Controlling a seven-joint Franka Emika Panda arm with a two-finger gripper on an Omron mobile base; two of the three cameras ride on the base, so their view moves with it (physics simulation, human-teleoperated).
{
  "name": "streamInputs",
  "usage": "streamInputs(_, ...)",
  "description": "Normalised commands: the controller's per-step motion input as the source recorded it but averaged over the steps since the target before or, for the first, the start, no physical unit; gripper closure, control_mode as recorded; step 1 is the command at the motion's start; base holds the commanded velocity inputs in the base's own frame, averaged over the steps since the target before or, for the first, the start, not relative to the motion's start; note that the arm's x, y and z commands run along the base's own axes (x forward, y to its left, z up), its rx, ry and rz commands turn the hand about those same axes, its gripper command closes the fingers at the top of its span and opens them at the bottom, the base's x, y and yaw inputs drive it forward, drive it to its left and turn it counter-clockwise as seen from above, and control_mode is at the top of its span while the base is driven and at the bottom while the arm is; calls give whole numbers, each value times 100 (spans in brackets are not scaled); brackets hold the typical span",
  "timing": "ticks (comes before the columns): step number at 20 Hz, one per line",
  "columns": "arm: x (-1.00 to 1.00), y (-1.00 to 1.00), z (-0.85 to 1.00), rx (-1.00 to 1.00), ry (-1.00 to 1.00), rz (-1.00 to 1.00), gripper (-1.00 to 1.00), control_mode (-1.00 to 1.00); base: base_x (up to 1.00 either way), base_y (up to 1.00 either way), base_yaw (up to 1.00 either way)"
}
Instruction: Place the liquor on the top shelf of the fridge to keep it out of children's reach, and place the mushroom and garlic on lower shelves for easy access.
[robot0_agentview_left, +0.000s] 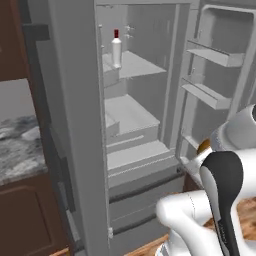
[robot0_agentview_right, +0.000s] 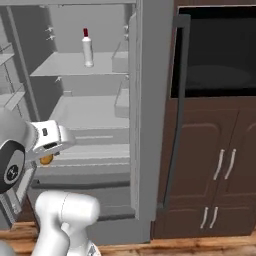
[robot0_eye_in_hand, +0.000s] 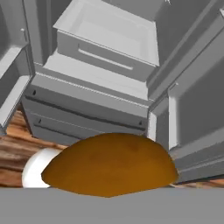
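Note:
The fridge (robot0_agentview_left: 75, 100) stands open. The liquor (robot0_agentview_left: 116, 48), a slim white bottle with a red cap, stands upright on the top shelf (robot0_agentview_left: 140, 65), and it is on the same shelf (robot0_agentview_right: 65, 62) in the right base view (robot0_agentview_right: 87, 47). My gripper (robot0_agentview_right: 46, 159) hovers low in front of the fridge, shut on the mushroom (robot0_eye_in_hand: 109, 168). The orange-brown cap looms large at the bottom of the hand view and peeks out beside the hand (robot0_agentview_left: 203, 146). Ahead of it lie the lower shelves: a shallow tray (robot0_eye_in_hand: 109, 30) and a flat slab (robot0_eye_in_hand: 87, 74). The garlic is out of view.
The right fridge door (robot0_agentview_left: 220, 60), with its door bins, is swung open on the right. A granite counter (robot0_agentview_left: 20, 150) over brown cabinets lies to the left. In the right base view a dark oven and wooden cabinets (robot0_agentview_right: 220, 165) stand right of the fridge. The floor is wood.

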Motion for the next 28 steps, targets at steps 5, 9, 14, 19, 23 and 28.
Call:
streamInputs(5,0,0,0,0,0,0,100,100,83,1,30)
streamInputs(9,0,0,0,0,0,0,100,100,90,0,28)
streamInputs(14,42,-6,-34,3,-3,10,100,-100,32,0,10)
streamInputs(19,81,-11,-66,4,-5,11,100,-100,0,0,0)
streamInputs(23,87,0,-68,1,-5,7,100,-100,0,0,0)
streamInputs(28,98,0,-76,4,-1,1,100,-100,0,0,0)
